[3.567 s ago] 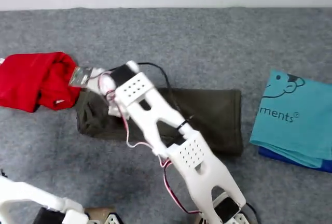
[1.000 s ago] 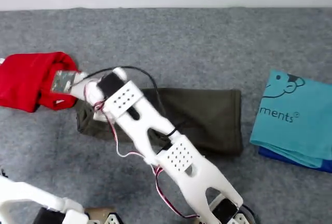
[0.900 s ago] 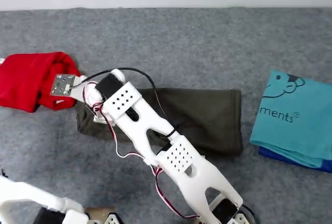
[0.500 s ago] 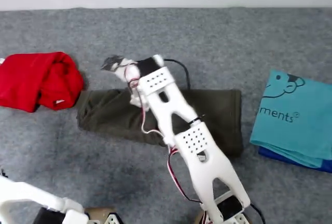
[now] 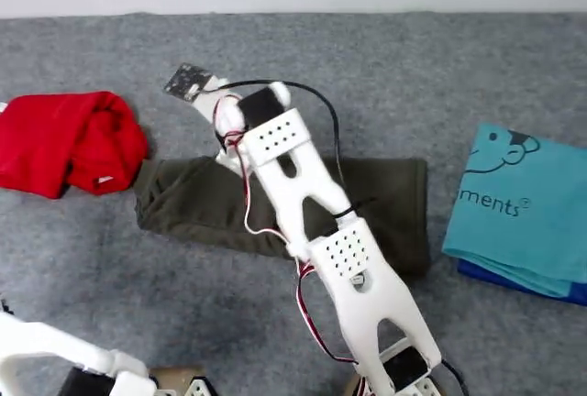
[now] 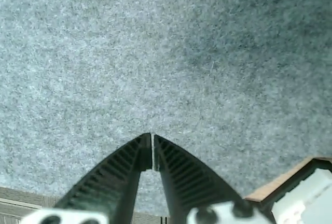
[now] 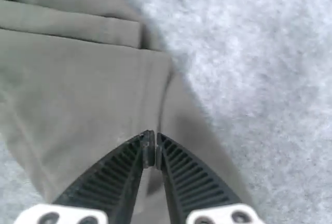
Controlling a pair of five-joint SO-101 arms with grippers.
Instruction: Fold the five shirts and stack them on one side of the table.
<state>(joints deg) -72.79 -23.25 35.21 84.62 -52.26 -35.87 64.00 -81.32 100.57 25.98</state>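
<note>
The right gripper (image 7: 150, 149) is hanging over the back edge of the olive shirt (image 5: 381, 203), its claw pressed together with no cloth in it, probably lining up for the next fold. The left gripper (image 6: 153, 149), also pressed together, is waiting over bare table (image 5: 385, 66) well away from the olive shirt, likely to leave room. Left of the olive shirt a red shirt (image 5: 64, 144) is lying bunched; to its right a teal shirt (image 5: 518, 208) is covering most of a blue shirt (image 5: 550, 288), both cut off. The right arm is hiding the olive shirt's middle.
</note>
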